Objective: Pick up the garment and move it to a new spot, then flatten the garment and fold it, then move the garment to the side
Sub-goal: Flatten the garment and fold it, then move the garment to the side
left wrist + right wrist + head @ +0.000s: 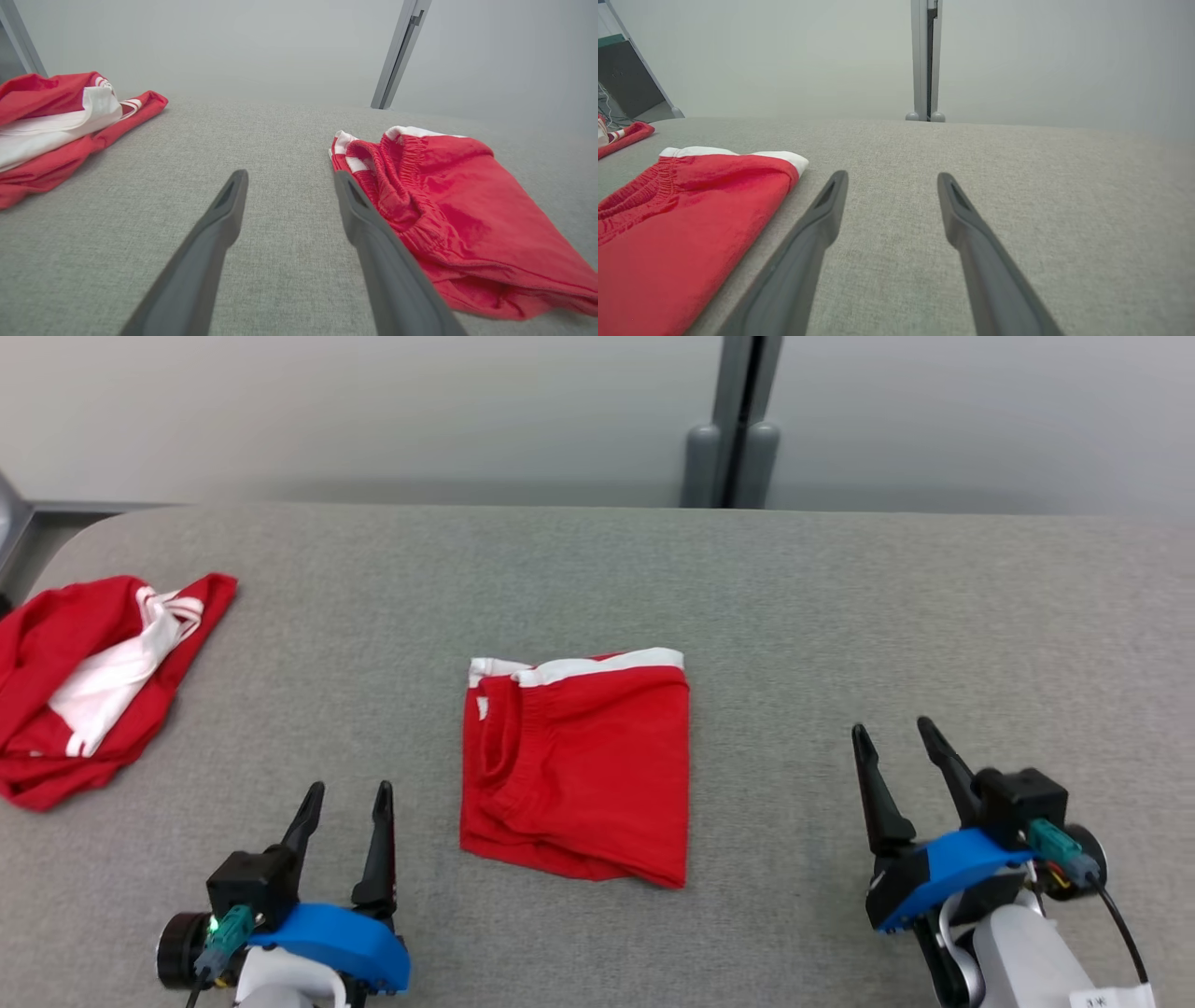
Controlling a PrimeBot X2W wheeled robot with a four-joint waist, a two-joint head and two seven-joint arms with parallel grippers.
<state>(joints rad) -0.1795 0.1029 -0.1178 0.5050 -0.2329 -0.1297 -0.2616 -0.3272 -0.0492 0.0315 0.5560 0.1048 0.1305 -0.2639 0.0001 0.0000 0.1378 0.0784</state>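
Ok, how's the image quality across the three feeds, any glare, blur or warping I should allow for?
Head view: even, soft light, folded garment sharp, faint shadows only. Left wrist view: wide-angle stretch, fingers soft up close, wall behind hazy. Right wrist view: same stretch, table weave crisp, no glare.

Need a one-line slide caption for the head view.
Folded red shorts lie between the open left gripper and open right gripper; a crumpled red-and-white garment sits at far left.
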